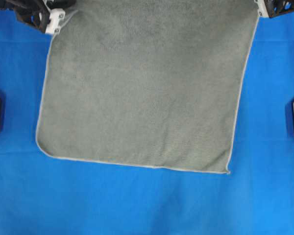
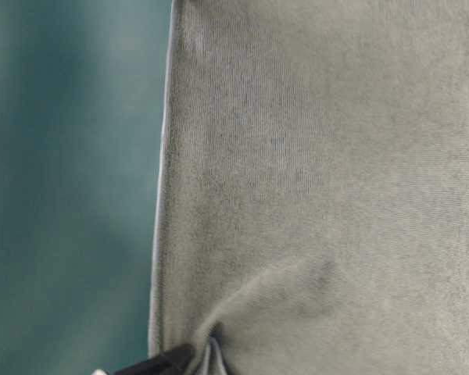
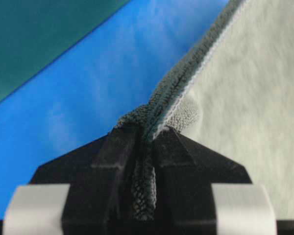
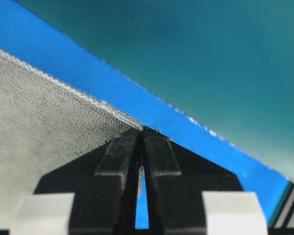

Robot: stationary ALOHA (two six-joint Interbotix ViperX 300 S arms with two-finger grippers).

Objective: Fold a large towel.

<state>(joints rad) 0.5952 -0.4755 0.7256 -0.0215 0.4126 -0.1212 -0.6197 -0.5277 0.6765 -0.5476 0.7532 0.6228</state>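
While each gripper (image 3: pixel 147 142) (image 4: pixel 143 134) pinches a corner, the towel (image 1: pixel 147 88) hangs taut.

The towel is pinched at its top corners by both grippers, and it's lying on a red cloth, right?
Not quite: the cloth under the towel is bright blue, not red, as the overhead view shows. The rest holds: the left gripper and the right gripper each pinch a top corner of the towel.

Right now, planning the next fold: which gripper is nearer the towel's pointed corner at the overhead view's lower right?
Right. The right gripper pinches the towel's top corner above that corner; the left gripper pinches the top corner diagonally across.
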